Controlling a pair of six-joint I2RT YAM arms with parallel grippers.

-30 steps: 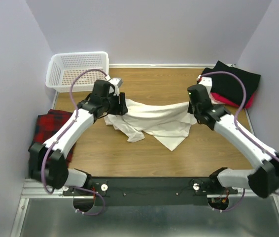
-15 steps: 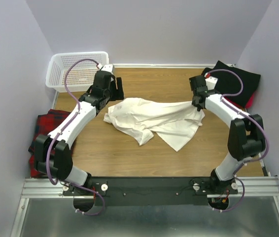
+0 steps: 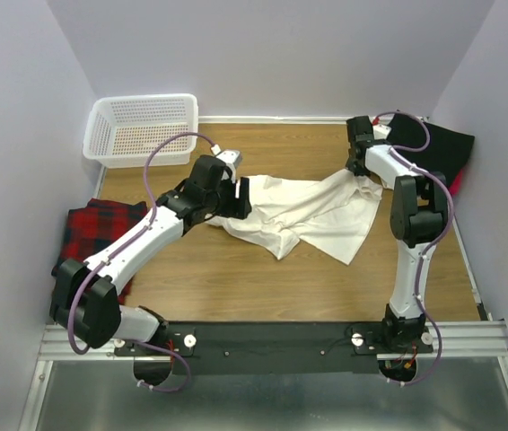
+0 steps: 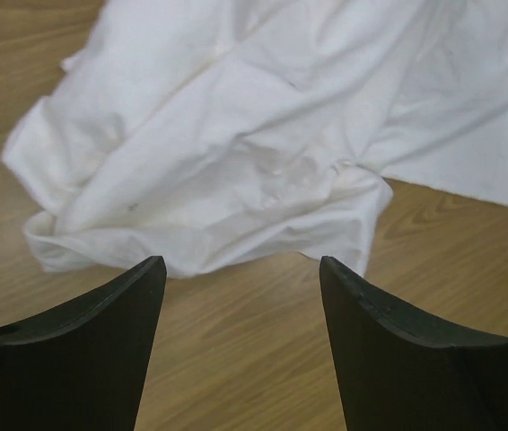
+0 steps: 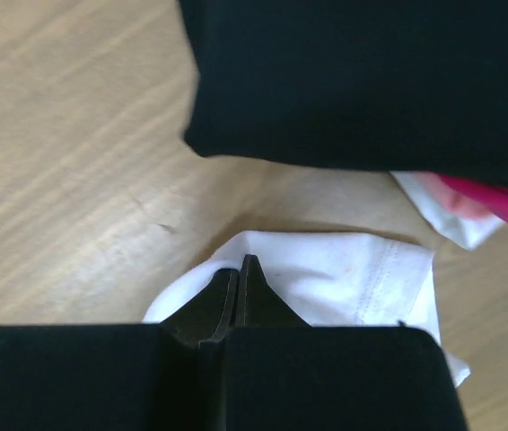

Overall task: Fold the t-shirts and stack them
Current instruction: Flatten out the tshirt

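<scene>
Under the black t-shirt [image 5: 353,81] peeks the red t-shirt [image 5: 496,202]; right gripper [image 5: 239,274] pinches white t-shirt [image 5: 326,265], left gripper [image 4: 240,262] wide.

Wood-grain tabletop [image 3: 236,287], pale brown, closed in by light walls at the far, left and right edges.

At the far left corner: a white mesh basket [image 3: 142,99], standing upright against the left edge.

Along the left edge, nearer the front: a red-and-black plaid cloth [image 3: 92,229], lying rumpled and spilling past the edge.

Across the middle and toward the far right corner: a cream-white t-shirt [image 3: 308,211], crumpled and bunched in folds at its left end, with one broad flap spread toward the near edge.

In the far right corner: a black t-shirt [image 3: 433,148], lying partly on bare wood and partly over a red t-shirt [image 5: 505,208], just beside the cream-white one's far right tip.
</scene>
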